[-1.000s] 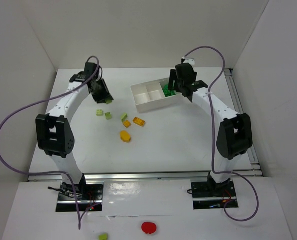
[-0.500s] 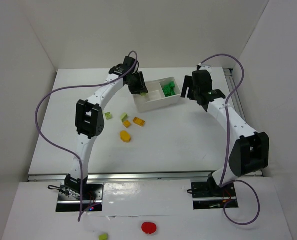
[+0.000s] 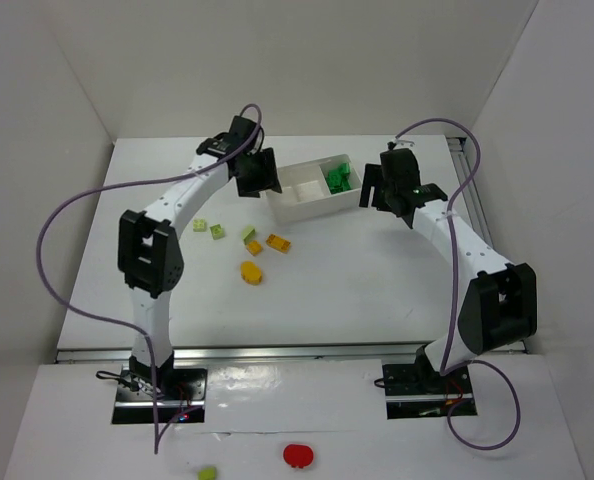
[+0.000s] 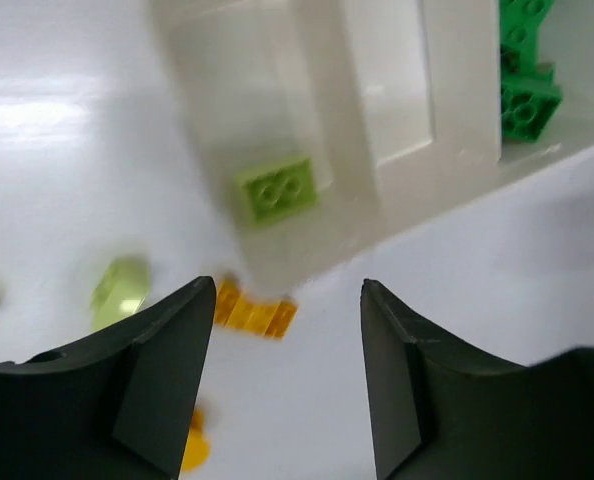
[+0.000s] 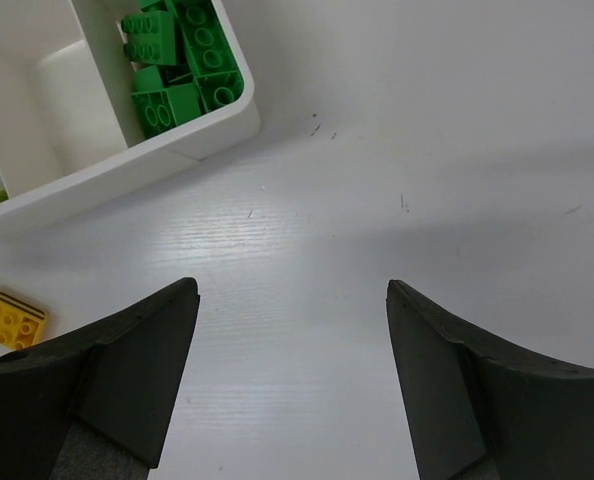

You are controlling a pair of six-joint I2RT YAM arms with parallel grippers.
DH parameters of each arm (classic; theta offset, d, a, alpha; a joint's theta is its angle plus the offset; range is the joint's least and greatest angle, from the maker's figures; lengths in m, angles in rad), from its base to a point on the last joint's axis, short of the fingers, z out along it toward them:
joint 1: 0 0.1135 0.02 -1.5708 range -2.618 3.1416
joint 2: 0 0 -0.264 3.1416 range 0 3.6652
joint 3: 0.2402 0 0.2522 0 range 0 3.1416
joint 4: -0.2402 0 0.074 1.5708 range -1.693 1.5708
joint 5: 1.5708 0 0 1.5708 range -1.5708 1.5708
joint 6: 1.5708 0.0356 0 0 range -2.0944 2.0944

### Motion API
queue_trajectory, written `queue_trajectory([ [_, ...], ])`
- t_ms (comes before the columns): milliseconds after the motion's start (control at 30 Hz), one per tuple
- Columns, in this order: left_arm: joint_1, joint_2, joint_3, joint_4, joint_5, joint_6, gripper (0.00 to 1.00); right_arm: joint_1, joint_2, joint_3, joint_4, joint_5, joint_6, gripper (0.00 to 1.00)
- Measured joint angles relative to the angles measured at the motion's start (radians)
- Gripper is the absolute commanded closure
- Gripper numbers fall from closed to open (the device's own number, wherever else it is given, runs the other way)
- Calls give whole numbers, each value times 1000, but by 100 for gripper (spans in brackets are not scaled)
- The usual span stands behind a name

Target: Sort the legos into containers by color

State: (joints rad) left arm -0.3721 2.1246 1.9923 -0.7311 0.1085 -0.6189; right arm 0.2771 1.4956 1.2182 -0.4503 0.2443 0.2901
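Note:
The white tray (image 3: 317,207) stands at the back middle of the table. Several dark green legos (image 3: 339,178) lie in its right compartment. In the left wrist view a lime brick (image 4: 275,190) lies in the tray's (image 4: 322,100) left compartment. My left gripper (image 3: 255,172) is open and empty, just left of the tray. My right gripper (image 3: 382,190) is open and empty, just right of the tray. On the table lie three lime bricks (image 3: 218,231), two orange bricks (image 3: 278,242) and a rounded orange piece (image 3: 250,271).
A red round object (image 3: 298,455) and a lime brick (image 3: 207,472) lie on the front ledge, below the arm bases. White walls enclose the table at the back and sides. The right wrist view shows the green legos (image 5: 177,70) and one orange brick (image 5: 7,320).
My left gripper swung from the loose bricks at the left over to the tray, and a lime brick now lies in the left compartment. My right gripper moved off the tray to its right.

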Motion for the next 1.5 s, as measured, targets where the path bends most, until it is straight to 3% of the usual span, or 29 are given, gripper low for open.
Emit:
queue_trajectory([
  [33,1,-60,-54,-13,-38,5,31,0,0,0,0,-2,0,17],
  [100,5,-172,-145,-24,-116,5,15,4,0,0,0,-7,0,17],
  [167,16,-265,-229,-25,-201,-19,9,8,0,0,0,-13,0,17],
  [300,56,-334,-377,-24,-317,-71,8,23,0,0,0,-18,0,17],
  [433,106,-282,-460,-27,-351,-98,6,37,0,0,0,-18,0,17],
  [933,180,-111,-492,60,-295,-114,40,44,1,0,-5,-4,1,16],
  [1167,173,-76,-432,55,-294,-84,47,46,14,7,-13,4,1,16],
  [1400,135,-77,-367,44,-301,-38,70,51,18,14,-16,5,1,16],
  [1433,123,-78,-354,41,-306,-31,70,53,18,16,-16,5,1,16],
  [1500,97,-80,-317,31,-314,-7,50,55,19,21,-16,5,1,16],
])
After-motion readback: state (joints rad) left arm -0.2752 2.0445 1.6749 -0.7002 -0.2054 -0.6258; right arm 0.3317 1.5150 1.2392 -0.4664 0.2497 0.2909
